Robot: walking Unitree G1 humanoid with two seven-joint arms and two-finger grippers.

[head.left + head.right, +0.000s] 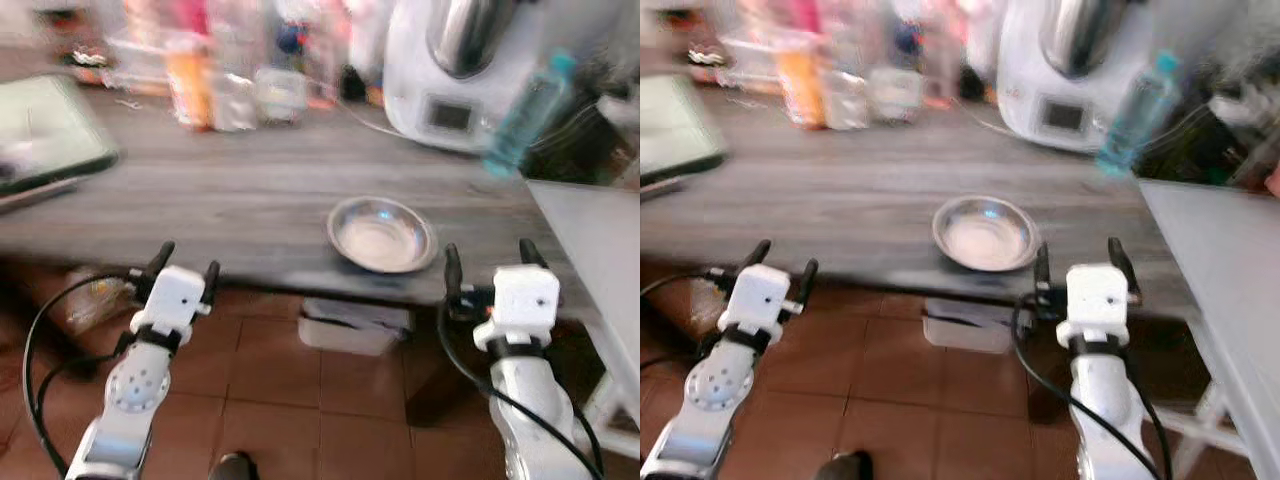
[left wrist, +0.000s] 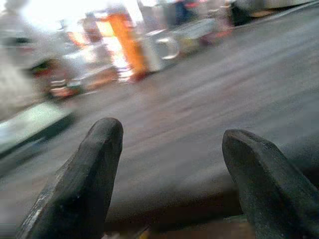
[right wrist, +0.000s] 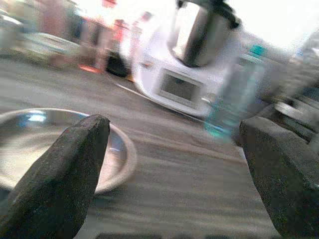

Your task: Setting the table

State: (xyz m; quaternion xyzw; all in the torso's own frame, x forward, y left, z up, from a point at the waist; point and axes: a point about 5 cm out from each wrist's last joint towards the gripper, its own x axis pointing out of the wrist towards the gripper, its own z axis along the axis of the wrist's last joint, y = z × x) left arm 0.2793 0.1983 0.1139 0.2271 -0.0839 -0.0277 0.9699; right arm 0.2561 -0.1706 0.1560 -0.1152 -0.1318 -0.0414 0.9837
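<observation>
steel bowl (image 1: 382, 234) sits near the table (image 1: 230, 200) edge, just ahead-left of the right gripper (image 1: 484, 262), both grippers spread wide, empty; light, rigid, slippery, so pinch the rim

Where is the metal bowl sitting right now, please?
The metal bowl sits near the front edge of the grey wooden table, ahead and left of the right gripper, in front of the white kitchen machine.

Bright daylight, heavy motion blur throughout

A bowl (image 1: 382, 234) sits near the table's (image 1: 230, 190) front edge, an appliance (image 1: 455, 70) behind it.
</observation>
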